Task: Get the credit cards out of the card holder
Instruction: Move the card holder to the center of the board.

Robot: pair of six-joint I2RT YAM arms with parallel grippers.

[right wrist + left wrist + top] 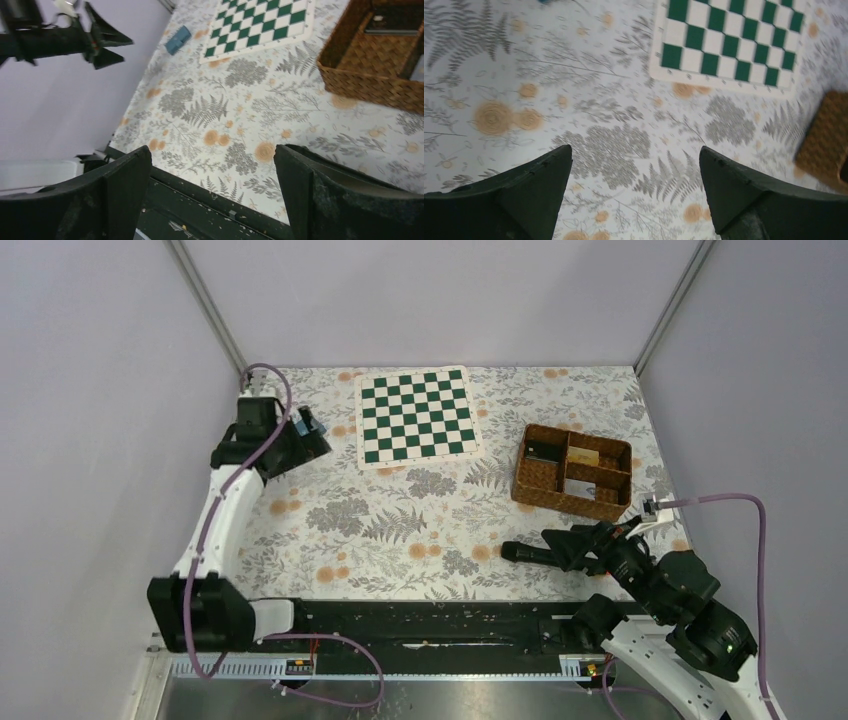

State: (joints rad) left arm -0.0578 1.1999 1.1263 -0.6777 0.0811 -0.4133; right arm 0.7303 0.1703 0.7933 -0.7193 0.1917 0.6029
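Small blue wallet-like card holder (178, 39) lies flat on floral tabletop (210, 115) just past left hand (120, 49), spread wide, holding nothing.

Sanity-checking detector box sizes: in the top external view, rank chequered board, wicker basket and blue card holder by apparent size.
1. chequered board, largest
2. wicker basket, clearly smaller
3. card holder, smallest by far, only partly visible
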